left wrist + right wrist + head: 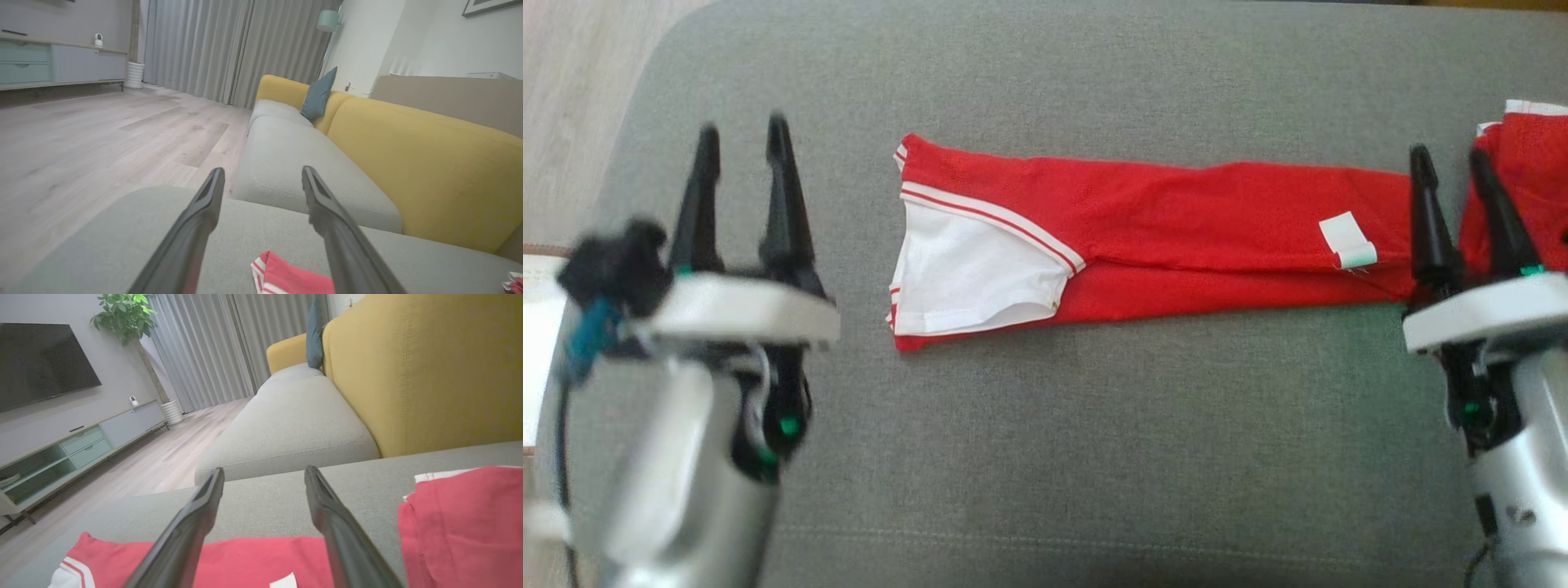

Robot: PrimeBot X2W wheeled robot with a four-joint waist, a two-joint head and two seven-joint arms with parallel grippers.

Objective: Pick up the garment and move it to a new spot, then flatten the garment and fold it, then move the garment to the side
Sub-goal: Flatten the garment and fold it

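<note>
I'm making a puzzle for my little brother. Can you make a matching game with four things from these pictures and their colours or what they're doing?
Things:
1. garment
2. sofa back
3. pillow
4. left gripper

Matches:
A. yellow
B. open, holding nothing
C. red with white trim
D. dark teal

Pairs: 1-C, 2-A, 3-D, 4-B

Grey upholstered seat (1045, 457): 1 red garment (1176, 212), lying flat in a long strip, white panel at left end; 1 further red cloth (1543, 163) at right edge.
</note>
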